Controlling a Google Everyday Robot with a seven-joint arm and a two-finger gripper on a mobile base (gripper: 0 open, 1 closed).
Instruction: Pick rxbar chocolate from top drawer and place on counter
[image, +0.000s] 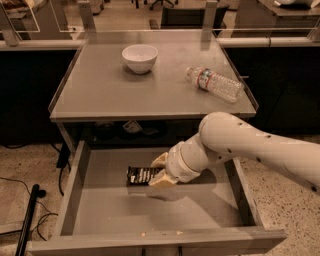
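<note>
The top drawer (74, 192) stands pulled out toward the camera, with its grey floor exposed. The rxbar chocolate (139, 175) is held up off the floor of this drawer, above its middle and slightly toward the drawer's left wall, with its black wrapper and white lettering facing up. The gripper (159, 170) is just right of the bar. Its tan fingers (160, 160) are pinching the bar's right end, one on the side toward the drawer's back and one on the side toward its front. A shadow lies on the drawer floor in front of the gripper. The white arm (250, 150) enters over the drawer's right wall. The desk (110, 95) sits above the drawer's rear. It carries a white bowl (140, 58) above the drawer's left half and a clear bottle (216, 84) lying on its side above the drawer's right half.
</note>
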